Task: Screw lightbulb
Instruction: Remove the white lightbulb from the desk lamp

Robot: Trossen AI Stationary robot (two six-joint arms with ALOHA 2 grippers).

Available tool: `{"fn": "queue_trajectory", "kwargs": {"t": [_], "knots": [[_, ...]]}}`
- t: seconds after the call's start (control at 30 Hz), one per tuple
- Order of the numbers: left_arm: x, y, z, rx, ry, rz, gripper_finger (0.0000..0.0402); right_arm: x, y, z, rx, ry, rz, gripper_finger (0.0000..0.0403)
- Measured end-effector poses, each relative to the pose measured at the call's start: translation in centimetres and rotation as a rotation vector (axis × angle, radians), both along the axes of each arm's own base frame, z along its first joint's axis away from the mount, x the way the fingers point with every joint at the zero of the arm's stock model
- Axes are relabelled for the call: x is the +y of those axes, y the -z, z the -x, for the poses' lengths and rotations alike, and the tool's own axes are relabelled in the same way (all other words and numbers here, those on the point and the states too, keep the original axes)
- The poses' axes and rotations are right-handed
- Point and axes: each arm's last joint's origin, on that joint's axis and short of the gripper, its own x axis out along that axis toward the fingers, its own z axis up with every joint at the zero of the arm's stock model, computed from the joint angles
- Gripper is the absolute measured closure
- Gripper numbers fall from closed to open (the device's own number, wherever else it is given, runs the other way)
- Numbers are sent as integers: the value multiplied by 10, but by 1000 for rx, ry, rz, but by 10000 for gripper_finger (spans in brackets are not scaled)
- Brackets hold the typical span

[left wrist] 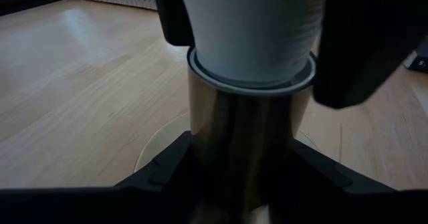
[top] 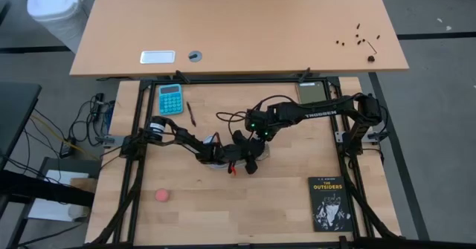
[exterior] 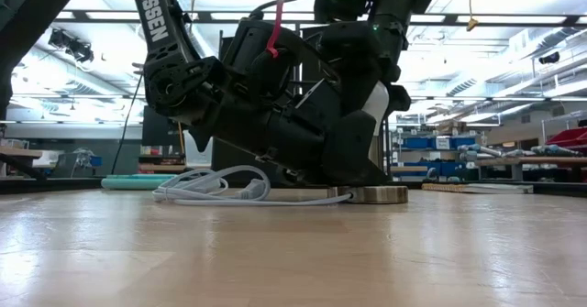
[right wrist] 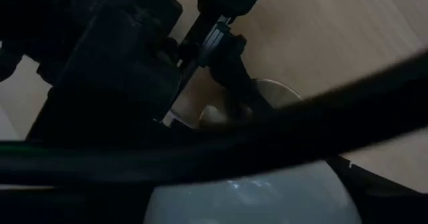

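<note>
Pale wood grain runs the length of the table (top: 245, 204), where two dark arms meet at mid-table over a lamp socket. A paperback (top: 328, 203) lies flat near the right front corner, a teal calculator (top: 170, 99) toward the rear left, a pink ball (top: 162, 195) at the left front. A white cord (exterior: 213, 190) loops in loose coils on the wood beside the socket's flat round base disc (exterior: 378, 194). The left gripper (left wrist: 234, 177) is clamped low on the polished metal socket tube (left wrist: 237, 140), its fingers pressed to either side. The lightbulb (left wrist: 251, 30), smooth frosted white, stands upright on the tube, long axis vertical, screw end down and hidden inside the collar; its top is cut off in the left wrist view. The right gripper (exterior: 362, 124) straddles the bulb from above with dark fingers on both sides; whether they press the glass cannot be told, since the arms mask the bulb from overhead.
</note>
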Motion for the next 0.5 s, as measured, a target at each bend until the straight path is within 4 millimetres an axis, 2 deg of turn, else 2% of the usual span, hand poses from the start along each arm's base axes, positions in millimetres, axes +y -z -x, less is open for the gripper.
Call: {"fn": "queue_trajectory", "kwargs": {"t": [0.27, 0.5], "knots": [[0, 0, 0, 0, 0, 0, 213, 0, 0, 0, -5, -90, 23, 133], [0, 0, 0, 1, 0, -1, 213, 1, 0, 1, -27, -308, 70, 152]]}}
